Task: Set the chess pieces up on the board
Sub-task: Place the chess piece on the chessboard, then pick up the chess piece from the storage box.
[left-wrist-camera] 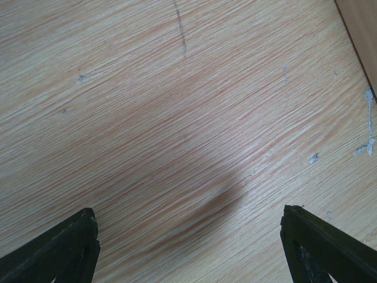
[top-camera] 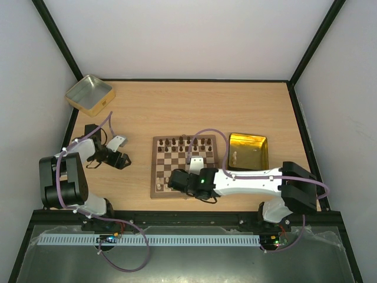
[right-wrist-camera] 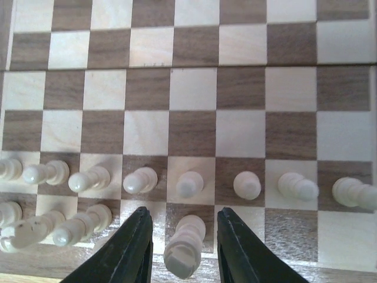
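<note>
The board (top-camera: pixel 155 168) lies in the middle of the table, with dark chessmen (top-camera: pixel 185 142) along its far rows. My right gripper (top-camera: pixel 177 180) reaches over its near left part. In the right wrist view the gripper (right-wrist-camera: pixel 184 210) is open, its fingers standing either side of a cream-white piece (right-wrist-camera: pixel 185 247) that stands on a dark square (right-wrist-camera: pixel 194 88) in the nearest row, with a gap on both sides. A row of white pawns (right-wrist-camera: pixel 189 184) fills the rank beyond, and more white pieces (right-wrist-camera: pixel 82 225) stand to the left. My left gripper (top-camera: pixel 122 159) hangs open over bare tabletop (left-wrist-camera: pixel 188 215), off the board's left.
A gold tin (top-camera: pixel 248 151) sits just right of the board with a few small pieces inside. A second gold tin (top-camera: pixel 89 94) sits at the far left corner. Black frame posts edge the table on both sides.
</note>
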Controlling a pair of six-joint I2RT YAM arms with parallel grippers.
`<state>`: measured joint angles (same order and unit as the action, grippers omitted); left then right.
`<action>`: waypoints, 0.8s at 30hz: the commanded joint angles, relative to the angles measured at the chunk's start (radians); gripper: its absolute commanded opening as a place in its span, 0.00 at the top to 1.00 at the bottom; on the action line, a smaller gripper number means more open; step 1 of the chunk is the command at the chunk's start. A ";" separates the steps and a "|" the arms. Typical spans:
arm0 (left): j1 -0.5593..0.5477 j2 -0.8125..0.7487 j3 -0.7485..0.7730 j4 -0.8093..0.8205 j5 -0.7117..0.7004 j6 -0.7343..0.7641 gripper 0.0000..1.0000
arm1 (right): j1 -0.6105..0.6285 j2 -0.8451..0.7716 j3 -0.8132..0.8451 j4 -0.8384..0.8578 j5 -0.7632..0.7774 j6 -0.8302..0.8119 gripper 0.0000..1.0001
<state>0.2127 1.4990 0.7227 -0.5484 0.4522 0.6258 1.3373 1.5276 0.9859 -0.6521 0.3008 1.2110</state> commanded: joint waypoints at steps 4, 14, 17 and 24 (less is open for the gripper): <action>0.003 0.007 -0.031 -0.074 -0.017 0.002 0.16 | -0.091 -0.097 0.056 -0.167 0.165 -0.012 0.71; 0.004 0.023 -0.026 -0.081 -0.008 0.011 0.16 | -0.697 -0.262 -0.048 -0.074 0.051 -0.353 0.71; 0.004 0.033 -0.023 -0.086 -0.002 0.014 0.16 | -0.794 -0.230 -0.074 -0.024 -0.039 -0.405 0.71; 0.004 0.038 -0.020 -0.093 0.005 0.021 0.16 | -0.885 -0.143 -0.132 0.093 -0.161 -0.447 0.71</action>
<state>0.2127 1.5013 0.7227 -0.5526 0.4622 0.6384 0.4683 1.3441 0.8791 -0.6331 0.2111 0.8230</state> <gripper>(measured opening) 0.840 0.289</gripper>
